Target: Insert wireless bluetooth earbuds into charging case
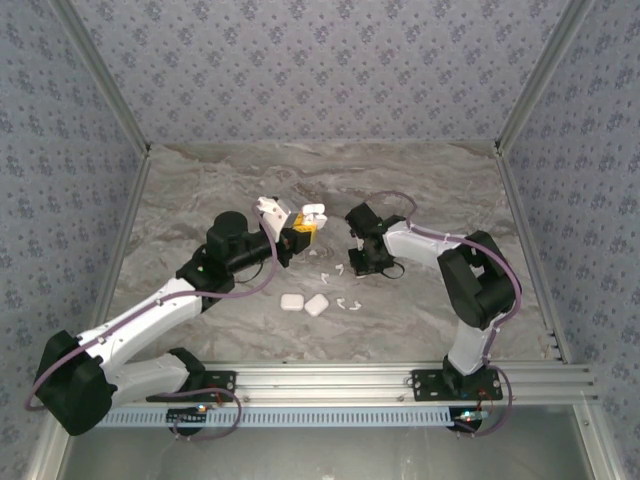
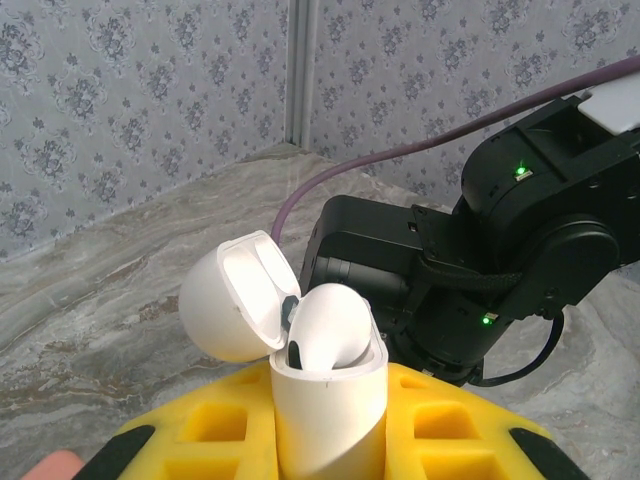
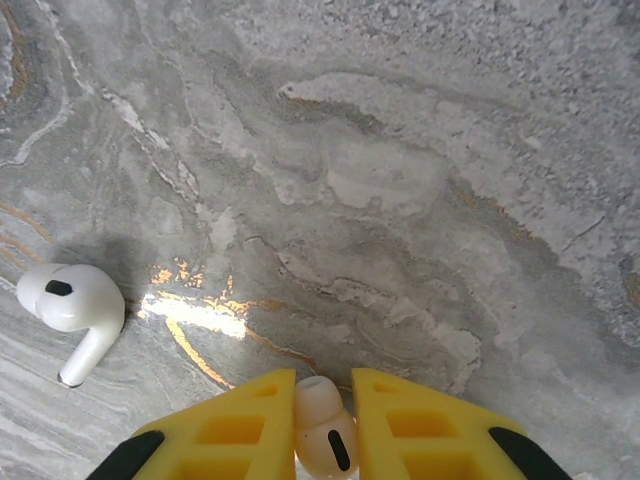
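My left gripper is shut on a white charging case and holds it upright above the table. The lid is swung open to the left, and one white earbud sits in the case. In the top view that case is near the table's middle, at the left gripper. My right gripper is down at the marble and shut on a white earbud, which is pinched between the yellow fingers. In the top view the right gripper is just right of the held case.
Another white earbud lies on the marble left of the right gripper. Two closed white cases and loose earbuds lie in front of the grippers. The right arm's black wrist is to the right of the held case.
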Controlling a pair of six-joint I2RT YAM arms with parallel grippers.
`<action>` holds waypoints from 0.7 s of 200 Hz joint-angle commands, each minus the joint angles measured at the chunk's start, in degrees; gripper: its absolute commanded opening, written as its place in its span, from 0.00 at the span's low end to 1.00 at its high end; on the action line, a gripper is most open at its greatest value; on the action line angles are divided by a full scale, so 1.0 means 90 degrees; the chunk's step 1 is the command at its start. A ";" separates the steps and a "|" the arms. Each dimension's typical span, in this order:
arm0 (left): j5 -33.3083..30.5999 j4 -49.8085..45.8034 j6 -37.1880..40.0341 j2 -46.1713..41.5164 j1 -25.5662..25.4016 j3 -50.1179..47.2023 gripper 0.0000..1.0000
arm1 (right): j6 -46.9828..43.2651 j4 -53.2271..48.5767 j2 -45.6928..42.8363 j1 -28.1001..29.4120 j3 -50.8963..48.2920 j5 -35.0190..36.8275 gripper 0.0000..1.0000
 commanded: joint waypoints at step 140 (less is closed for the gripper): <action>0.1063 0.0747 -0.0578 0.0910 -0.0044 0.0302 0.03 | -0.3330 -0.0381 -0.3791 -0.0365 0.0537 -0.0303 0.20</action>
